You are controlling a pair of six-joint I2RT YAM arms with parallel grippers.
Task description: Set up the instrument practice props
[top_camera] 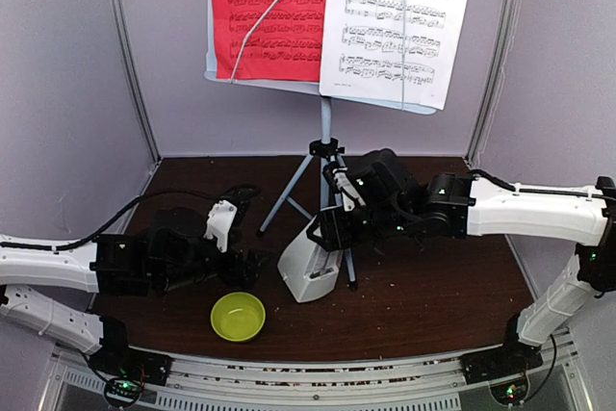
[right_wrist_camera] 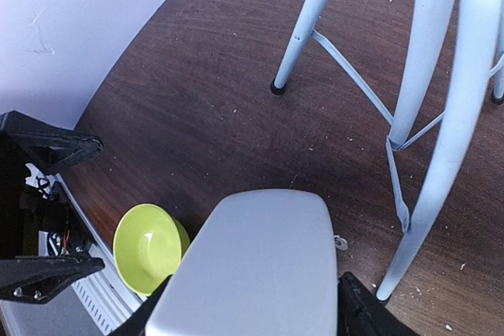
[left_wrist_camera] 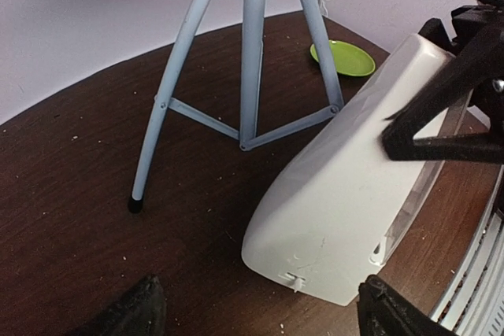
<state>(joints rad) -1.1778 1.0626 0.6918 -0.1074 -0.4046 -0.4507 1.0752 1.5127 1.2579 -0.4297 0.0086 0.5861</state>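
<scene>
The pale music stand (top_camera: 325,132) stands at the back on tripod legs (left_wrist_camera: 253,53), with a red sheet (top_camera: 268,12) and a white sheet (top_camera: 395,16) on its desk. My right gripper (top_camera: 327,230) is shut on the pale-grey metronome (top_camera: 310,267), which is held tilted in front of the tripod, low over the table. The metronome fills the lower middle of the right wrist view (right_wrist_camera: 252,265), and one finger (left_wrist_camera: 441,135) presses its side. My left gripper (left_wrist_camera: 260,316) is open and empty, close to the metronome's base (left_wrist_camera: 346,202).
A lime-green bowl (top_camera: 238,316) sits at the front, just left of the metronome, and shows in the right wrist view (right_wrist_camera: 146,245). A flat green plate (left_wrist_camera: 342,58) lies to the right of the tripod. The tripod's feet (right_wrist_camera: 277,86) stand close around the metronome.
</scene>
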